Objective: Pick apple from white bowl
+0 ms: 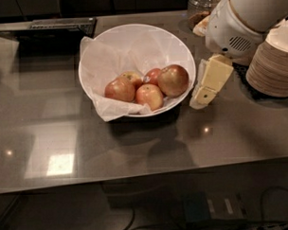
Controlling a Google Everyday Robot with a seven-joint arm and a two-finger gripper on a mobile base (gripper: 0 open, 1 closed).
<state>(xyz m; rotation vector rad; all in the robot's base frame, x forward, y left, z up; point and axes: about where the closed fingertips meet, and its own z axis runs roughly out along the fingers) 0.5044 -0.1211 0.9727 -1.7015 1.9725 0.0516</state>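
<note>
The white bowl (pixel 132 44), wide and lined with crinkled white paper, stands on the dark countertop. Several apples lie in its front half. The apple (pixel 173 80), the largest, dull red with a yellow-green blush, sits at the right of the group. My gripper (pixel 205 86) hangs just outside the bowl's right rim, with cream-coloured fingers (pixel 212 80) pointing down and left toward the counter. It holds nothing and is level with the apple, a short way to its right.
A stack of beige paper bowls (pixel 271 67) stands at the right edge, close behind my arm. A glass jar (pixel 202 6) sits at the back right. A dark appliance edge (pixel 60 25) runs along the back left. The counter's front edge (pixel 137 181) crosses the lower picture.
</note>
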